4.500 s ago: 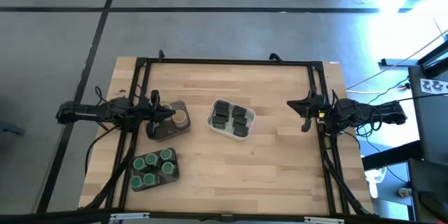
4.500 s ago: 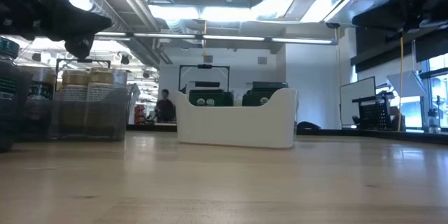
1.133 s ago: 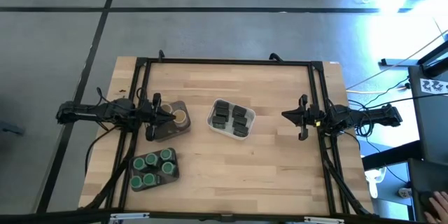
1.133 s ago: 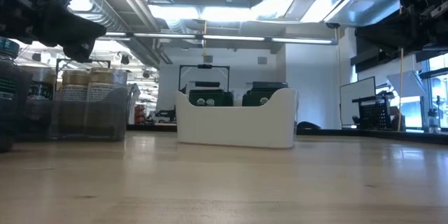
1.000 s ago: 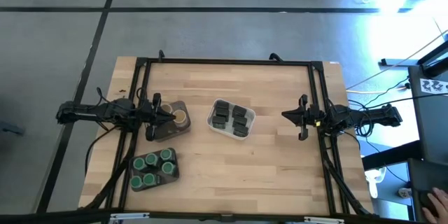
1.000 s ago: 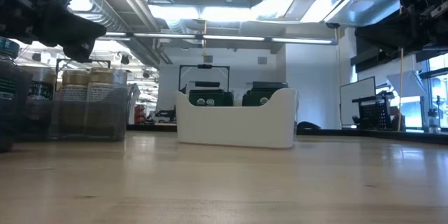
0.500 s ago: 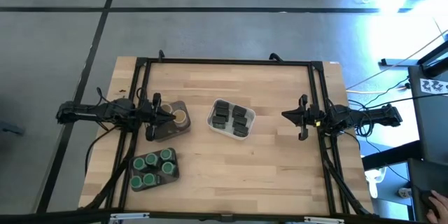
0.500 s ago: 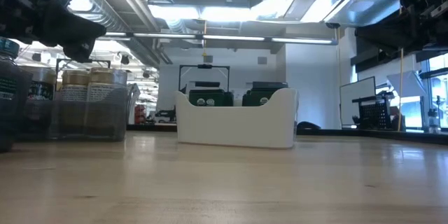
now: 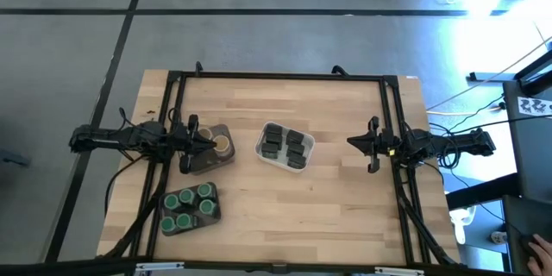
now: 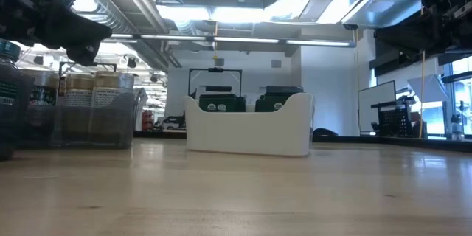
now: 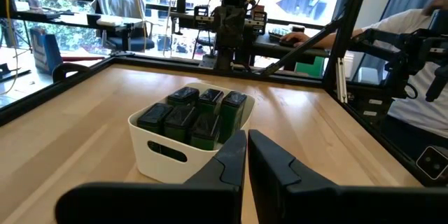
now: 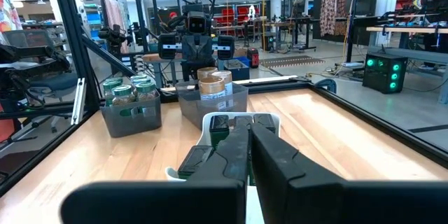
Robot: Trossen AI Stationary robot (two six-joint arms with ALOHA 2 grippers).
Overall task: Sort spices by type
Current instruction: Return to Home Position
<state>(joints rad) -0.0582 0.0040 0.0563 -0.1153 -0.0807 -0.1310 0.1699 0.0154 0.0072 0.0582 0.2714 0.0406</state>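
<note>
Right gripper shifted slightly vs. 4.5 s ago; w/ left gripper flanks white tray, both closed, empty. Tins inside tray; tan-topped jars, green-lidded jars grouped to its left: 3 types look sorted.

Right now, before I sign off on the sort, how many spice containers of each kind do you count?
Green-lidded jars: 6
Dark tins: 6
Tan-topped jars: at least 2; the left gripper covers part of their tray
Total: at least 14
</note>
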